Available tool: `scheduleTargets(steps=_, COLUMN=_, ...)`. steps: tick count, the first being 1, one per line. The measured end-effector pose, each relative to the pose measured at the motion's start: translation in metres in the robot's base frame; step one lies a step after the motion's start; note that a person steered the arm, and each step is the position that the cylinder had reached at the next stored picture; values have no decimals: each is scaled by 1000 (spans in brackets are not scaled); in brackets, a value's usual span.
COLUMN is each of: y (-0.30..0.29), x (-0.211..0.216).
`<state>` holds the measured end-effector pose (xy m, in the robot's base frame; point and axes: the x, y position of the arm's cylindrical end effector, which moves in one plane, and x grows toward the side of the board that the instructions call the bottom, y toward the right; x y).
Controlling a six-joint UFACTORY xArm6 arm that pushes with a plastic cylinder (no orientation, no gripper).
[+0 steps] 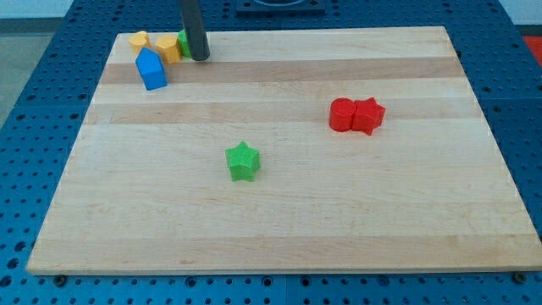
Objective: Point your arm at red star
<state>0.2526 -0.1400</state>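
The red star (pixel 369 115) lies at the view's right of middle, touching a red round block (pixel 342 114) on its left. My tip (pixel 199 58) is far from it, at the view's top left, right beside a green block (pixel 183 42) that the rod partly hides. A yellow block (pixel 168 48) and another yellow block (pixel 139 41) lie to the left of my tip. A blue block (pixel 152 69) lies just below them.
A green star (pixel 243 161) lies near the middle of the wooden board (pixel 279 237). The board rests on a blue perforated table (pixel 25 127).
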Motion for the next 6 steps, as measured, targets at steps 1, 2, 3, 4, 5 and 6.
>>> scheduleTargets(steps=1, y=11, x=13)
scheduleTargets(steps=2, y=45, x=29)
scheduleTargets(steps=3, y=100, x=38)
scheduleTargets(steps=4, y=162, x=52)
scheduleTargets(steps=5, y=216, x=67)
scheduleTargets(steps=6, y=271, x=78)
